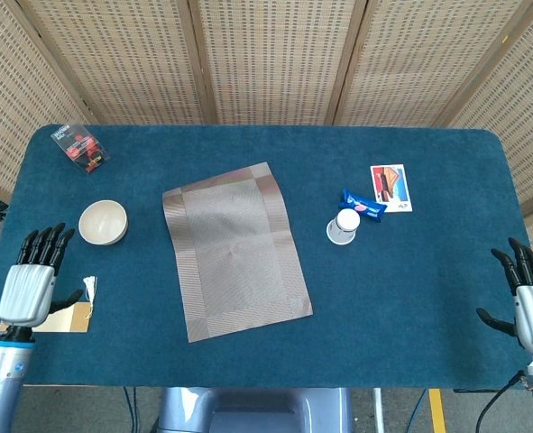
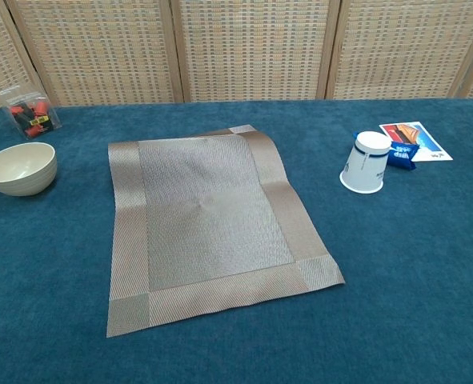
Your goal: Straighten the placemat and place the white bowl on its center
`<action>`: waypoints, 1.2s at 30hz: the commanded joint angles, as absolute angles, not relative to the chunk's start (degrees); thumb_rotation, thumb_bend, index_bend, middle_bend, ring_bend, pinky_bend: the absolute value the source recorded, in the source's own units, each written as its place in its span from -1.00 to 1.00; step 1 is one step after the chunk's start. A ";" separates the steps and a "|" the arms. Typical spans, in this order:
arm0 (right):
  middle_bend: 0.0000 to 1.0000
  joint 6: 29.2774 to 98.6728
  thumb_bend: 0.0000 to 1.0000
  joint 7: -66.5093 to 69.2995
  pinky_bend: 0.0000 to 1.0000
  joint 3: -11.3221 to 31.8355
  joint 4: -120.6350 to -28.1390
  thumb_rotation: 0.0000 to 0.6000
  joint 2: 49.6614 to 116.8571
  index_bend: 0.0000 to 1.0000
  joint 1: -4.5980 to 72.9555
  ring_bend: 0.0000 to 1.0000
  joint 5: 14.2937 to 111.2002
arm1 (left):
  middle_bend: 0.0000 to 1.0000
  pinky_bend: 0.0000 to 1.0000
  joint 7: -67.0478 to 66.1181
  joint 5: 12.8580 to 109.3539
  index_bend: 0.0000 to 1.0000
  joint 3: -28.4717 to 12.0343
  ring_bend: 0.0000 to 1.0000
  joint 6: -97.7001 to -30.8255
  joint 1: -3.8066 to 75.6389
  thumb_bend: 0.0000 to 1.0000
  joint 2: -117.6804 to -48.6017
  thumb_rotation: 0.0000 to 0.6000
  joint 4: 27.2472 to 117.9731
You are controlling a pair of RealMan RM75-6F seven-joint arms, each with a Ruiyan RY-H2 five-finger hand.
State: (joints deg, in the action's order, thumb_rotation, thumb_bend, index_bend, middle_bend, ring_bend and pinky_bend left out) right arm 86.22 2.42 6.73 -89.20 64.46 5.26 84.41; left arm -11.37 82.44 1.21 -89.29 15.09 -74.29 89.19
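Note:
A grey-brown woven placemat [image 1: 234, 250] [image 2: 208, 216] lies skewed on the blue table, with its far right corner slightly folded. The white bowl [image 1: 102, 222] [image 2: 19, 168] sits upright to the left of the mat, apart from it. My left hand [image 1: 32, 287] hovers at the table's front left edge, fingers spread, holding nothing. My right hand [image 1: 531, 296] is at the front right edge, fingers apart and empty. Neither hand shows in the chest view.
An upturned paper cup [image 1: 344, 225] [image 2: 364, 162], a blue snack packet [image 1: 362, 205] and a picture card [image 1: 390, 187] lie right of the mat. A clear box of red items [image 1: 81, 147] [image 2: 30, 117] stands at the far left. A tan card [image 1: 61, 317] lies by my left hand.

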 commanded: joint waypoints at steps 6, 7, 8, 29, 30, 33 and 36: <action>-1.00 82.79 -1.00 -3.40 -1.00 5.20 -92.07 1.00 68.93 -0.62 9.42 -1.00 90.02 | -1.00 -1.00 -6.20 86.99 -1.00 2.25 -1.00 -94.66 11.31 -0.73 -75.24 1.00 84.01; -1.00 81.68 -1.00 -5.32 -1.00 5.18 -93.10 1.00 69.76 -0.61 10.53 -1.00 90.87 | -1.00 -1.00 -5.41 87.22 -1.00 2.23 -1.00 -94.71 11.11 -0.73 -75.04 1.00 83.76; -1.00 80.95 -1.00 -6.61 -1.00 5.18 -93.79 1.00 70.35 -0.60 11.27 -1.00 91.41 | -1.00 -1.00 -5.00 87.43 -1.00 2.25 -1.00 -94.76 10.97 -0.73 -74.93 1.00 83.56; -1.00 66.60 -0.94 -18.76 -1.00 6.01 -94.01 1.00 88.14 -0.58 22.74 -1.00 88.15 | -1.00 -1.00 0.20 88.08 -1.00 1.11 -1.00 -92.06 8.91 -0.73 -73.97 1.00 81.25; -1.00 66.19 -0.94 -18.91 -1.00 5.94 -93.45 1.00 88.68 -0.59 23.01 -1.00 87.82 | -1.00 -1.00 0.15 88.02 -1.00 1.02 -1.00 -91.81 8.90 -0.73 -73.93 1.00 81.20; -1.00 65.29 -0.94 -19.57 -1.00 5.84 -91.67 1.00 90.15 -0.60 23.57 -1.00 86.52 | -1.00 -1.00 0.34 87.28 -1.00 0.47 -1.00 -90.85 8.87 -0.73 -73.84 1.00 81.17; -1.00 64.46 -0.94 -19.48 -1.00 5.79 -90.60 1.00 91.01 -0.61 23.94 -1.00 85.36 | -1.00 -1.00 0.42 86.91 -1.00 0.22 -1.00 -90.11 8.89 -0.73 -73.76 1.00 81.23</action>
State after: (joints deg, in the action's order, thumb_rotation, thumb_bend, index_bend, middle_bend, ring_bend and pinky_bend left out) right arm 64.76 -19.46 5.83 -90.90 90.71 23.73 85.68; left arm 0.39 86.99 0.29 -90.19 8.89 -73.78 81.21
